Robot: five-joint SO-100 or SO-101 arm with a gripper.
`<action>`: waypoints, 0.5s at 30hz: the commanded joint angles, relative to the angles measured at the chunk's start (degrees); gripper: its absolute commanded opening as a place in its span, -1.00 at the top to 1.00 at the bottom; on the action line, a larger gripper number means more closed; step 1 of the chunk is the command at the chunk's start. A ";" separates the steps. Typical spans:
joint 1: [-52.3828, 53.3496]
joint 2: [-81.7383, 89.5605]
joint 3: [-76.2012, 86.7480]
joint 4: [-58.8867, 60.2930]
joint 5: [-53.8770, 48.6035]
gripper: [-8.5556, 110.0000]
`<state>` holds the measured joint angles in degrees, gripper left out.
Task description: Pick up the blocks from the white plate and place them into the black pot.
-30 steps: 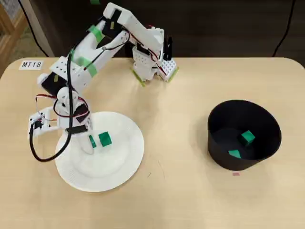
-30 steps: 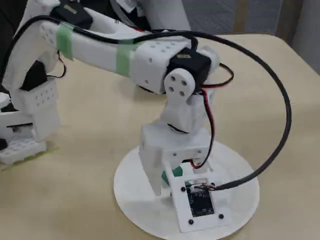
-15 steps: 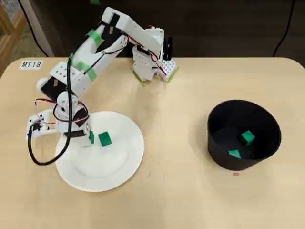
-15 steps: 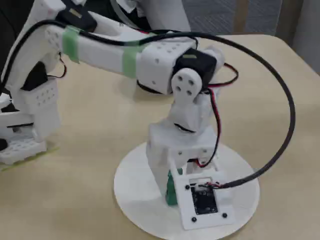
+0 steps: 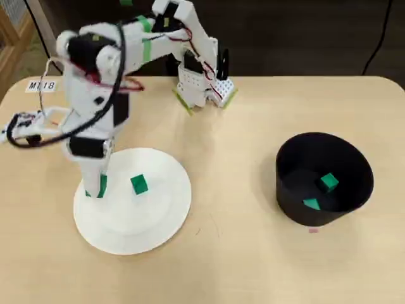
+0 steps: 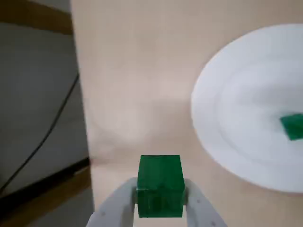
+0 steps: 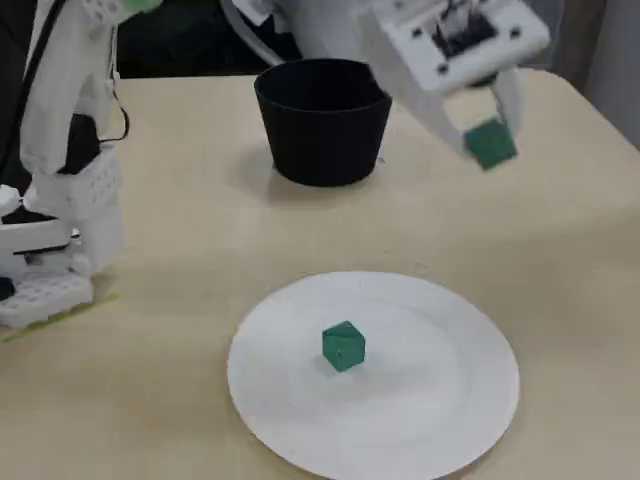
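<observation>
Inside, black pot (image 5: 324,178) holds two blocks (image 5: 328,182), plate (image 7: 440,420) one

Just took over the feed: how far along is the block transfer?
Two blocks already lie in the black pot. A third block is clamped in the gripper, lifted above the table. One block remains on the white plate.

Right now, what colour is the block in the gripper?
Bright green; the held block shows best in the wrist view, clamped in the gripper.

White arm (image 5: 101,69) raised, wrist bent downward, jaws clamped on something
</observation>
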<state>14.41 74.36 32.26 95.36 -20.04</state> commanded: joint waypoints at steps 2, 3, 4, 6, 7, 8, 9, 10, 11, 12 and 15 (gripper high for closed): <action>-16.52 7.82 -2.29 -0.53 8.00 0.90; -20.48 8.44 -2.29 -0.44 9.58 0.90; -24.17 8.61 -2.20 -0.44 11.07 0.90; -31.03 8.35 -2.11 -0.44 13.10 0.90; -33.93 8.00 -1.76 -0.44 13.80 0.90; -36.47 7.73 -1.14 -0.79 14.15 0.90; -38.85 7.65 -0.18 -1.14 14.41 0.90; -40.96 7.73 0.70 -1.85 14.50 0.90; -42.80 7.82 1.58 -2.29 14.68 0.90; -44.30 8.35 2.99 -3.16 14.94 0.90; -47.55 16.79 17.75 -12.04 16.35 0.90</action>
<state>-30.41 82.62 39.29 90.53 -4.92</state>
